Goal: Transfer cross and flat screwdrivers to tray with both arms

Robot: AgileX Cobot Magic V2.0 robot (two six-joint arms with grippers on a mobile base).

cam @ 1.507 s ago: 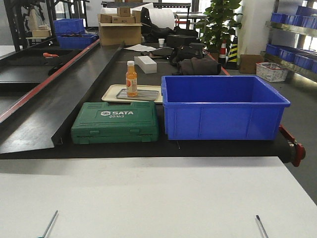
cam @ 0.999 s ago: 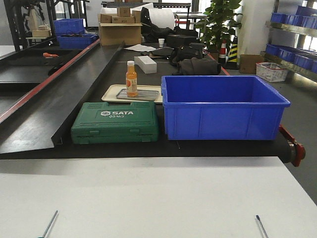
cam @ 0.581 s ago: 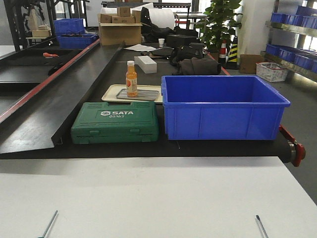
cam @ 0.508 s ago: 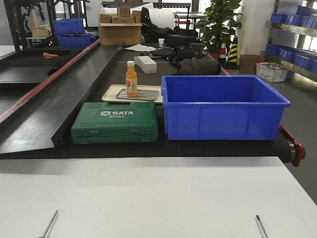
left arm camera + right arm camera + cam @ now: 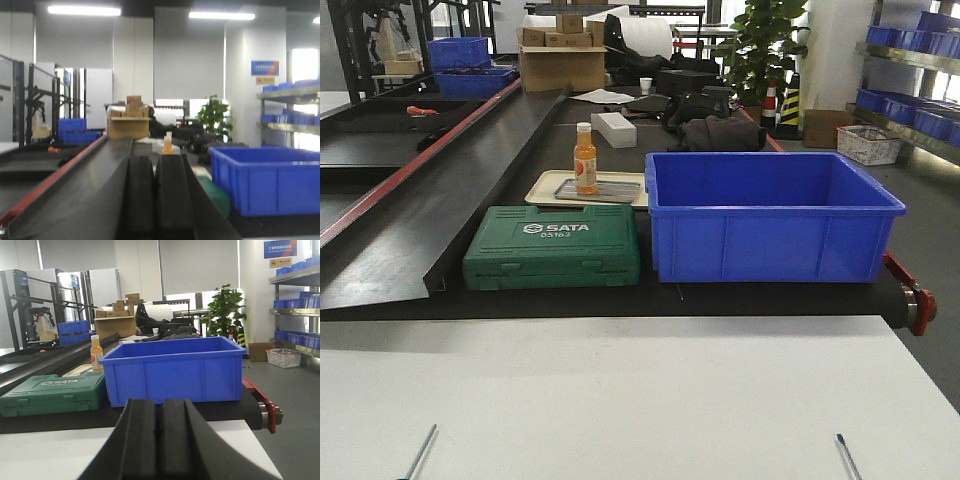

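At the near left edge of the white tabletop, the left screwdriver shows only its shaft end, its long axis running near-to-far with the tip leaning slightly right; the handle is out of frame. The left gripper has its jaws together with nothing between them and looks level across the tabletop, so this tool probably lies below and just ahead of it, nearest the left arm. Beyond the far edge, on the black belt, a closed green tool case sits left of centre. Behind it a beige tray carries an orange bottle and a flat grey tray, probably the destination. Just right of the case stands a deep blue bin; no contents show inside. At the near right edge, the right screwdriver likewise shows only its shaft, tip leaning slightly left. The right gripper is also closed on nothing and is nearest this tool. Cross and flat tips cannot be told apart.
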